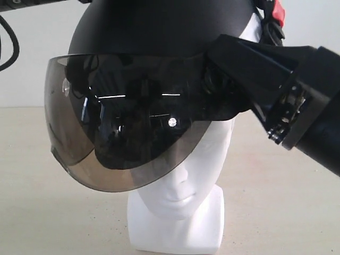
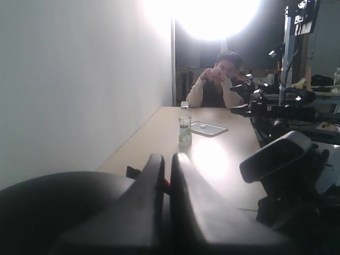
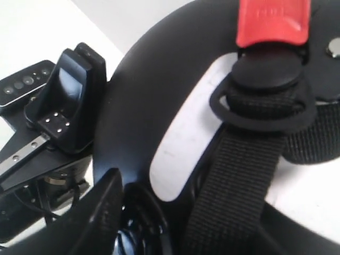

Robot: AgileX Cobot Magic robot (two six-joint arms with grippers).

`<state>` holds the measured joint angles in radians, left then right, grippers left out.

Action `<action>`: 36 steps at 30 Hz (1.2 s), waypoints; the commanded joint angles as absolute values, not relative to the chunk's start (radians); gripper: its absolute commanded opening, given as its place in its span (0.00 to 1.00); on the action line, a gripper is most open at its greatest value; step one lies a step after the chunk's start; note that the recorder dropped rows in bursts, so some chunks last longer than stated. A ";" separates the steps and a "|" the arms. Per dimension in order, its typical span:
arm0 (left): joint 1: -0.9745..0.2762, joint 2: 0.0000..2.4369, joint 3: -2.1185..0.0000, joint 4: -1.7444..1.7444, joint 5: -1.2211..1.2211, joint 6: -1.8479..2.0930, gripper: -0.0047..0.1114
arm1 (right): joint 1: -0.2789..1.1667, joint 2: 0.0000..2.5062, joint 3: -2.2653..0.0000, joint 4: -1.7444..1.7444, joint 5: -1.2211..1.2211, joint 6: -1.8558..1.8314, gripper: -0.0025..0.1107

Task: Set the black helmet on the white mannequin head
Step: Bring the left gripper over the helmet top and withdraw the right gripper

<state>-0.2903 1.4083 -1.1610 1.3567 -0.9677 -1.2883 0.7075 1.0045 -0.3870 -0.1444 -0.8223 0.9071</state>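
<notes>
The black helmet sits tilted over the crown of the white mannequin head, and its smoky visor covers the face down to the nose. My right gripper clamps the helmet's side rim. In the right wrist view one finger lies against the shell, beside the black strap, the red tab and a patch of white head. My left gripper is pinched to a thin slit beside the shell, with a bit of red between the fingers.
The mannequin stands on a beige table. In the left wrist view a small bottle and a flat tray lie farther along the table, a seated person is at its end, and the other arm's camera housing is close by.
</notes>
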 commanded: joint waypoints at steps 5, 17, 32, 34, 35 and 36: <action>-0.304 1.442 -1.134 1.477 -0.920 -1.322 0.08 | 0.697 0.891 -0.382 -0.091 -0.560 0.801 0.02; -0.304 1.442 -1.134 1.485 -0.945 -1.341 0.08 | 0.697 0.853 -0.382 -0.083 -0.436 0.796 0.48; -0.304 1.442 -1.134 1.485 -0.943 -1.350 0.08 | 0.695 0.571 -0.382 -0.081 -0.161 0.749 0.48; -0.304 1.442 -1.134 1.485 -0.943 -1.350 0.08 | 0.695 0.556 -0.382 -0.081 -0.136 0.747 0.48; -0.304 1.442 -1.134 1.485 -0.943 -1.352 0.08 | 0.695 0.552 -0.382 -0.081 -0.130 0.744 0.48; -0.304 1.442 -1.134 1.485 -0.943 -1.354 0.08 | 0.695 0.548 -0.382 -0.081 -0.120 0.742 0.48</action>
